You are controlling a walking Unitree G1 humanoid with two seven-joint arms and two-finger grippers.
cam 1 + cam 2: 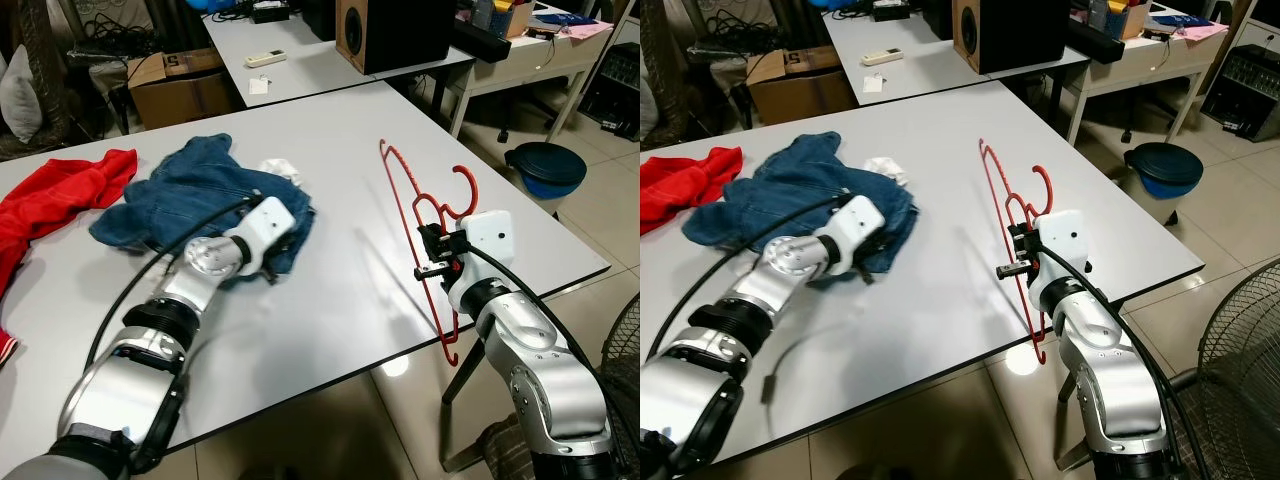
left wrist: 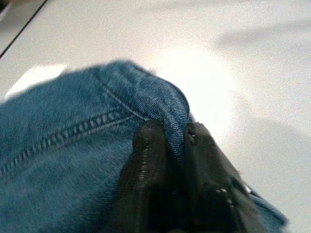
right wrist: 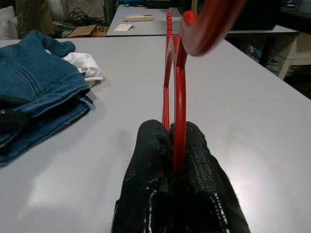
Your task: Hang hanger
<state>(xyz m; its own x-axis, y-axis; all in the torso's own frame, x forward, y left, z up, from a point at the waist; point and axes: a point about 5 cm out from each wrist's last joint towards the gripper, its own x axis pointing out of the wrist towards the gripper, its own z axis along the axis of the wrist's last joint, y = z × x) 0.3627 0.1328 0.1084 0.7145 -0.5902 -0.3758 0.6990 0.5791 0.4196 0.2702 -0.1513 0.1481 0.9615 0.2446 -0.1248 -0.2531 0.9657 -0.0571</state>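
- Right gripper [image 1: 436, 252], low at about 4 o'clock in the left eye view, clamped on the red hanger [image 1: 420, 215]; black fingers [image 3: 192, 145] pinched tight on the plastic just below the hook.
- Hanger held upright on edge above the white table [image 1: 350, 170], hook [image 1: 466, 185] curling toward 1 o'clock, long axis running from 11 o'clock at the far tip to 5 o'clock past the near table edge.
- Left gripper [image 2: 167, 160], at roughly 9 o'clock from the hanger and well apart from it, closed on a folded denim seam of the blue jeans garment [image 1: 200, 195].
- Key relation, as a judgement: denim lies toward 9 to 10 o'clock from the hanger, across bare tabletop; right arm nearer the hanger, left arm nearer the cloth, so the two need bringing together.
- White cloth [image 1: 282, 170] tucked at the far edge of the denim; red garment [image 1: 60, 200] farther out at 9 o'clock.
- Cardboard box [image 1: 180, 85] at 11 o'clock beyond the table, contents not discernible; dark blue bin [image 1: 545, 168] at 3 o'clock on the floor, lid on.
- Black speaker [image 1: 395, 35] on the second desk at 12 o'clock, remote control [image 1: 265, 59] beside it.
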